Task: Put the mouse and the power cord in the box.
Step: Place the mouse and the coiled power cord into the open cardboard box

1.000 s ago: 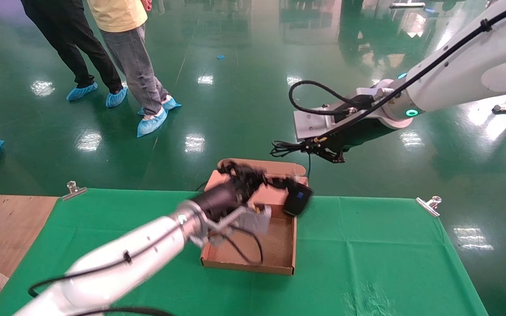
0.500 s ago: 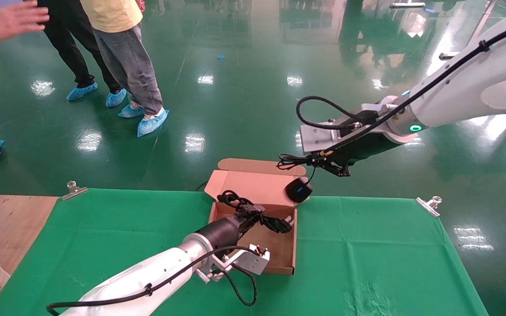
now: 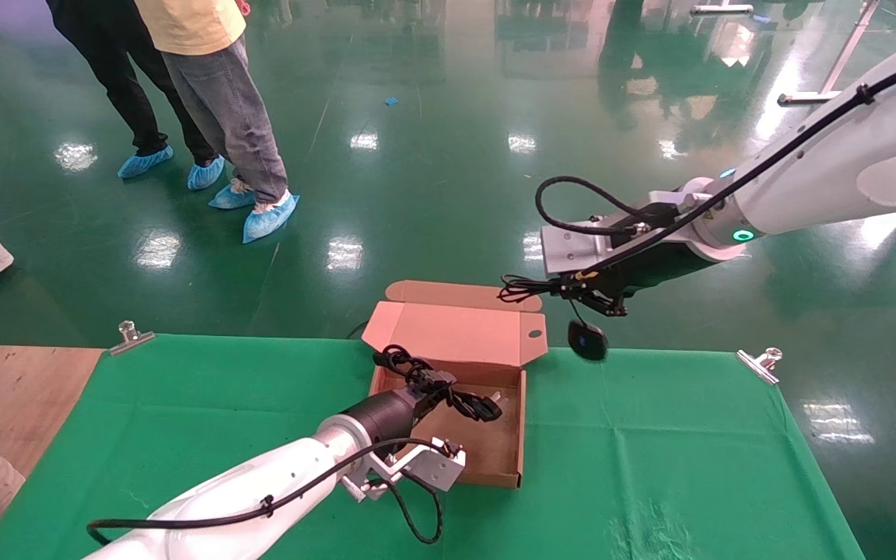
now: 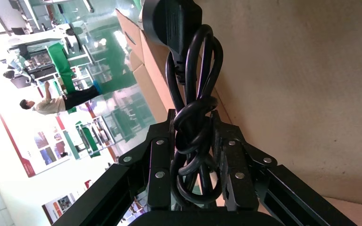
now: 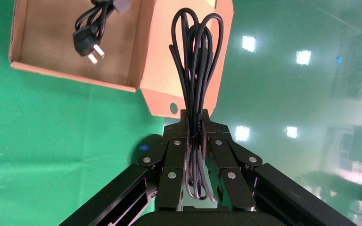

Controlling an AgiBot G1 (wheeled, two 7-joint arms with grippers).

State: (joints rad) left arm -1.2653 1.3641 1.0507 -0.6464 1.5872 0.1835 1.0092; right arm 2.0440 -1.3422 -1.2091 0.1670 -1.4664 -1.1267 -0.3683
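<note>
over green cloth, mouse dangles just below right hand.

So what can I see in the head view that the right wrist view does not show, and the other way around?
Only the head view shows the left claw holding the power cord over the box.

Only the right wrist view shows close up the right claw closed on the mouse's bundled thin cable.

Both show the dangling mouse, the open box, its lid hole and the cord's plug.
</note>
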